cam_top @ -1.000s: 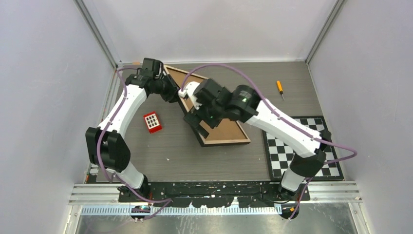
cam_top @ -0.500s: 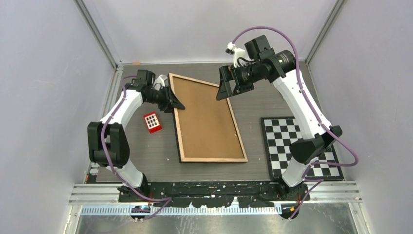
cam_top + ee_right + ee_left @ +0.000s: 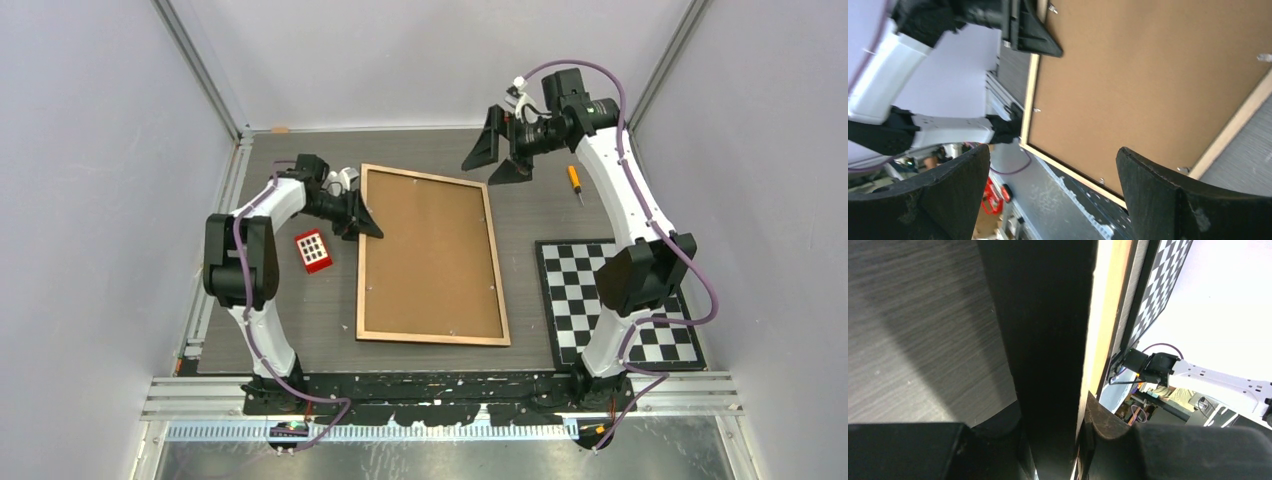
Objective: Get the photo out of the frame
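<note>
- Fingers of my left gripper are pressed together on the left edge of the frame, near its far-left corner. The wrist view shows the black rim and pale wood edge running straight between them.
- On my right gripper the fingers stand wide apart and hold nothing. It hangs in the air over the far side of the table, beyond the frame's far-right corner and clear of it.
- The frame is tilted with its back up, its far-left part held off the table by my left gripper, roughly in the middle, its long sides running from near to far.
- Its brown backing board fills the light wood border, and small metal tabs sit along the inner edge of that border.
- The photo I cannot see: with the back upward, only the board shows.
- A small red block with a white grid on top lies just left of the frame, near my left gripper but apart from it.
- An orange-handled screwdriver lies at the far right of the table, beside my right arm in the overhead view.
- A black-and-white checkerboard lies flat to the right of the frame, apart from it; my right arm crosses above it.
</note>
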